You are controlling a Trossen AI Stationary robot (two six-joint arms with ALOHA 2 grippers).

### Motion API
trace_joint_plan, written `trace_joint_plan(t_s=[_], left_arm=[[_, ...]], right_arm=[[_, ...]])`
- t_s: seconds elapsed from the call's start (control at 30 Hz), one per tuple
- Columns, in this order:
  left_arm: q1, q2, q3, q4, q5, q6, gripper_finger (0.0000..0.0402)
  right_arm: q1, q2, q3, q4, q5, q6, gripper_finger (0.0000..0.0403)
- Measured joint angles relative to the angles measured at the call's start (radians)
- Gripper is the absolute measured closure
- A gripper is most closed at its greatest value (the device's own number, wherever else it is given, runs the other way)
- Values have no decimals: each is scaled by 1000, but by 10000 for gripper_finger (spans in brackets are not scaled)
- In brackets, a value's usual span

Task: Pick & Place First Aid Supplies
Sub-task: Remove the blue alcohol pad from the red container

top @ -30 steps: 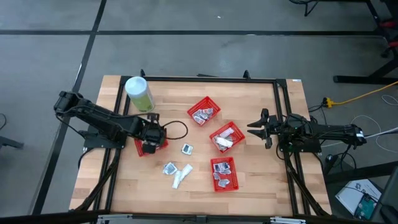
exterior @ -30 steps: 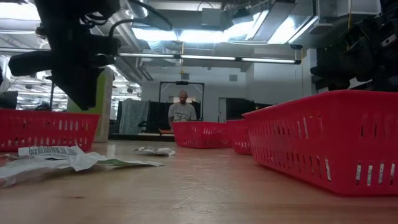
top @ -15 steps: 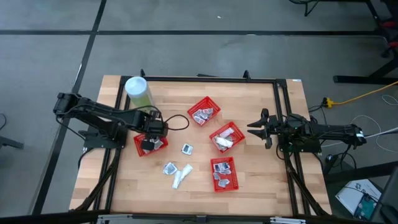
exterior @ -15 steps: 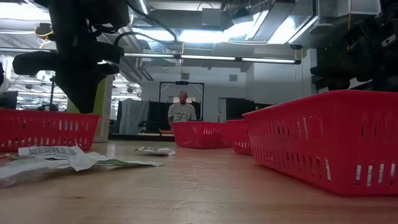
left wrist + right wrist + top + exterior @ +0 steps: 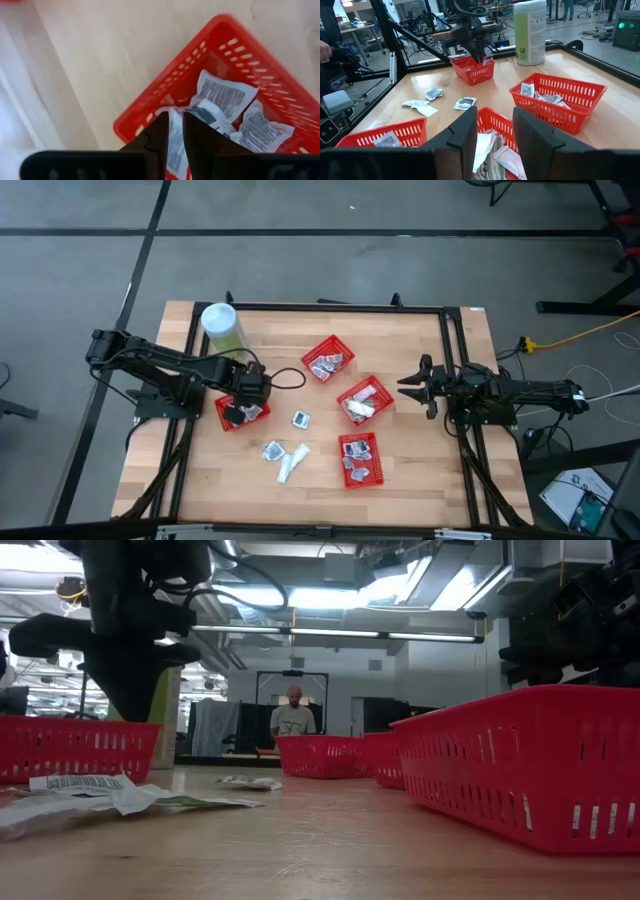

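The left gripper (image 5: 173,131) has come down into the basket (image 5: 240,45) with fingers nearly together and nothing visibly clamped, packets (image 5: 223,95) lying just beyond; the right gripper (image 5: 412,385), open, waits far off.

Robotics lab: open hall, concrete floor (image 5: 330,265), ceiling lights (image 5: 300,595), workbenches (image 5: 365,30), framed wooden surface (image 5: 420,470).

Pale wood, red plastic, crinkly paper.
The table (image 5: 420,470) is smooth, light-grained wood with a soft sheen; the baskets (image 5: 559,100) look like glossy red plastic mesh. The packets (image 5: 223,94) show wrinkled white wrapping, paper or foil, hard to say. The canister (image 5: 530,32) seems matt plastic, and the fingers (image 5: 159,137) matt black.
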Motion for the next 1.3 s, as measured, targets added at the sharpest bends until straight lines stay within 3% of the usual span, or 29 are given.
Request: trace_joint_plan(t_s=[0.27,0.57,0.7,1.07,1.3], left_arm=[[0,0,0,18,31,45,346],[0,59,0,-11,56,-13,264],[0,113,-2,-54,-31,23,246],[0,222,-2,-57,-114,111,269],[0,267,-2,-91,-126,118,314]], right_arm=[[0,0,0,0,0,0,276],[0,0,0,0,0,0,276],[0,0,0,0,0,0,276],[0,0,0,0,0,0,276],[0,0,0,0,0,0,276]])
